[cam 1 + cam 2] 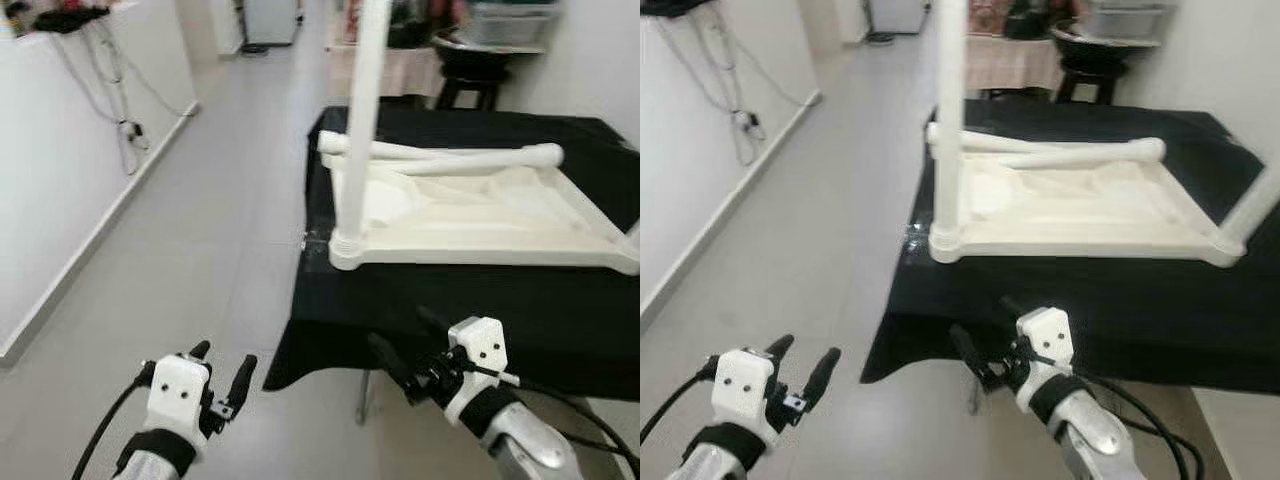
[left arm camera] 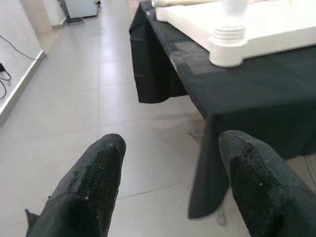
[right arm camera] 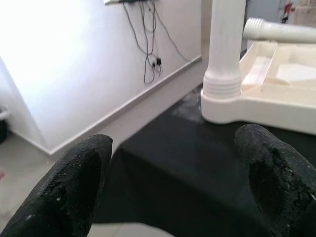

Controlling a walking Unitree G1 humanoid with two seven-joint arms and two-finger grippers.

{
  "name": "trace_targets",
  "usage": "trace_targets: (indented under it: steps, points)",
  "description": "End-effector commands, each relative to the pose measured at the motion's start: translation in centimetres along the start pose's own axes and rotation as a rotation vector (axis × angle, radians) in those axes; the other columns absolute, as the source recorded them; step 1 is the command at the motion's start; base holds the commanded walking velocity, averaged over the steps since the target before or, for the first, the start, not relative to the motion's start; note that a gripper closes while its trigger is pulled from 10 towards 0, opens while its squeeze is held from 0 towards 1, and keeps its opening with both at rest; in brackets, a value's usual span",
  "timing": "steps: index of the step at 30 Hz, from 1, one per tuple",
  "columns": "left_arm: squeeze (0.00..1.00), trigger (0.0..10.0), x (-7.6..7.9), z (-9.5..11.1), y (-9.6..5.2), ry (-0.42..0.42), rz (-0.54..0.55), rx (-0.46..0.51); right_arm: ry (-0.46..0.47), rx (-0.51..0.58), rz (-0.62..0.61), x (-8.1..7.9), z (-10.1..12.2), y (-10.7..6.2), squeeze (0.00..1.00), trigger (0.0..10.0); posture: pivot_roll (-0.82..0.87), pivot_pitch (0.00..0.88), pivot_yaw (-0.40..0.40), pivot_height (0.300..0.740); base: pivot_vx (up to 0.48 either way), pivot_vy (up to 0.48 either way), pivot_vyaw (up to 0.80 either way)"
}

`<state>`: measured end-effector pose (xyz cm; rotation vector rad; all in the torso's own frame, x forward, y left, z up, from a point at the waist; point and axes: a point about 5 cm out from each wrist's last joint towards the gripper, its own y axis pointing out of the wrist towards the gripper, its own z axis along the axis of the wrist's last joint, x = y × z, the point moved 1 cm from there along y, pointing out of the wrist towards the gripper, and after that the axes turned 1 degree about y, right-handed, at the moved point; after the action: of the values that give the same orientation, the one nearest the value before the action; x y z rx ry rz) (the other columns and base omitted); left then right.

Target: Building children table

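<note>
White upturned table point(image 1: 480, 215) on black cloth point(image 1: 560, 310), beyond right claw point(image 1: 412, 345); both claws wide, left claw point(image 1: 222, 372) over floor.

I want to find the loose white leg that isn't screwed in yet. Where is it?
The loose white leg lies flat across the far edge of the upside-down tabletop on the black cloth, behind the upright leg at the near left corner.

Cut-off legs and a blurred background

The upright leg point(image 1: 362, 120) ahead of the right gripper point(image 1: 415, 345) is running off the top edge; shelves behind are blurring.
</note>
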<state>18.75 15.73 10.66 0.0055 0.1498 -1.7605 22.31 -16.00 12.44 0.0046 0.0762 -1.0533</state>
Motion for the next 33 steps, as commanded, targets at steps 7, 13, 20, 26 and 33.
trace_targets:
  steps: [7,13,20,26,33]
  points:
    - [0.00,10.0,0.1,0.1,0.1,-0.006,-0.023,-0.006,-0.003,-0.033,0.018,-0.1,-0.2,-0.4,0.00,10.0,0.02,0.060,-0.003,0.740,0.303,0.000,0.11]
    - [0.00,10.0,0.2,0.2,0.1,-0.009,-0.030,-0.006,0.006,-0.042,0.092,-0.1,0.2,-0.5,0.00,10.0,0.03,0.064,-0.006,0.740,0.303,0.000,0.00]
    - [0.00,10.0,0.4,0.2,0.2,-0.017,-0.054,-0.010,-0.038,-0.077,0.111,2.2,0.8,-1.3,0.00,10.0,0.03,0.067,-0.011,0.740,0.170,0.000,0.00]
    - [0.00,10.0,0.6,0.2,0.3,-0.015,-0.074,-0.011,-0.061,-0.068,0.140,3.4,1.9,-1.5,0.00,10.0,0.03,0.066,-0.013,0.740,0.000,0.000,0.00]
    - [0.00,10.0,0.9,0.5,0.6,0.013,-0.112,0.001,-0.165,-0.080,0.184,4.9,3.3,0.1,0.00,10.0,0.04,0.063,-0.016,0.740,0.000,0.000,0.00]
